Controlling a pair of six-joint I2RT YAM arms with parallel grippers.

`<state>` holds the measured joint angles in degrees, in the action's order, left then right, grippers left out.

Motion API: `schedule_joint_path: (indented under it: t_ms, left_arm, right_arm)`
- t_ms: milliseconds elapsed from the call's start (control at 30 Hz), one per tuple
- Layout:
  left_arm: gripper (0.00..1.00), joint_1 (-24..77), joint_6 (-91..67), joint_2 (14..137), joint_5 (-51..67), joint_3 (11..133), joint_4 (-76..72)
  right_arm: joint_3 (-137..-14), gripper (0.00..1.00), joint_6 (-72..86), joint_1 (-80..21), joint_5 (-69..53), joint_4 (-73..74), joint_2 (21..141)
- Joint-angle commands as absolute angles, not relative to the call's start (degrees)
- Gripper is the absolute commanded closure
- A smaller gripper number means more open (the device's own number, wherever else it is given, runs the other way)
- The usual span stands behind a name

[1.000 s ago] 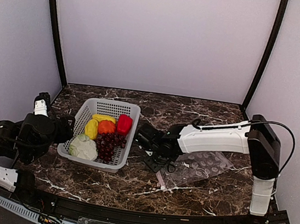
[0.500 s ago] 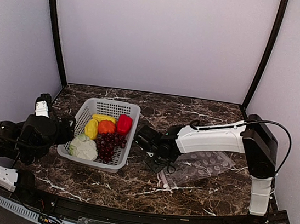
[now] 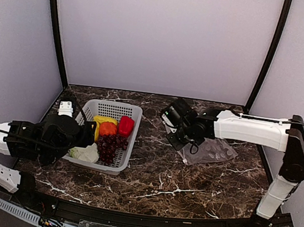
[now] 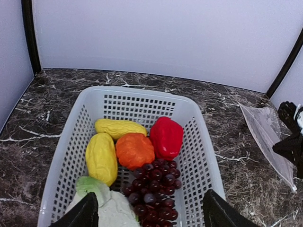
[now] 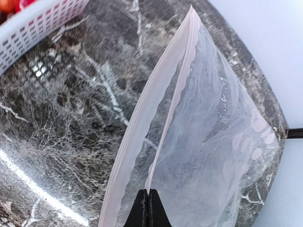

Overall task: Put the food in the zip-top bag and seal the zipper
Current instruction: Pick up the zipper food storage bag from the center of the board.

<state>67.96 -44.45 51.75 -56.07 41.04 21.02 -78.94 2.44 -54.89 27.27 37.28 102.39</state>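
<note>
The food lies in a white mesh basket (image 4: 142,92): a dark purple grape bunch (image 4: 154,189), two yellow pieces (image 4: 102,158), an orange piece (image 4: 135,150), a red piece (image 4: 165,137) and a pale cabbage-like piece (image 4: 102,208). My left gripper (image 4: 149,215) hangs open over the basket's near end, above the grapes and cabbage. The clear dotted zip-top bag (image 3: 211,152) lies right of the basket. My right gripper (image 5: 147,208) is shut on one lip of its mouth, lifting that edge. The zipper (image 5: 142,123) strips run apart, so the mouth gapes.
The basket (image 3: 114,104) stands at the left middle of the dark marble table (image 3: 149,180). Pale walls and black corner posts (image 3: 56,28) close in the back and sides. The right arm (image 3: 251,129) stretches across the table's right half.
My right gripper has shut on the bag's mouth edge and carried it back and to the right, lifting it. My left gripper has moved right over the basket.
</note>
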Motion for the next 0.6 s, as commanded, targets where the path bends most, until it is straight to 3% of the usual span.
schedule_joint_path:
  t_ms: [0, 300, 567]
  left_arm:
    - [0.25, 67.4, -39.2, 59.9, -47.9, 47.3, 8.0]
    - [0.21, 63.2, -41.7, 83.9, -26.0, 66.8, -2.6]
    - [0.2, 58.9, -45.5, 96.9, -17.8, 79.9, -5.5]
  right_arm:
    - [-78.4, 1.0, -4.2, -51.0, 27.8, 30.8, 94.9]
    - [-74.1, 1.0, -8.1, -49.9, 19.0, 22.0, 84.8]
    - [-76.1, 1.0, -5.8, -49.9, 12.5, 20.9, 84.7]
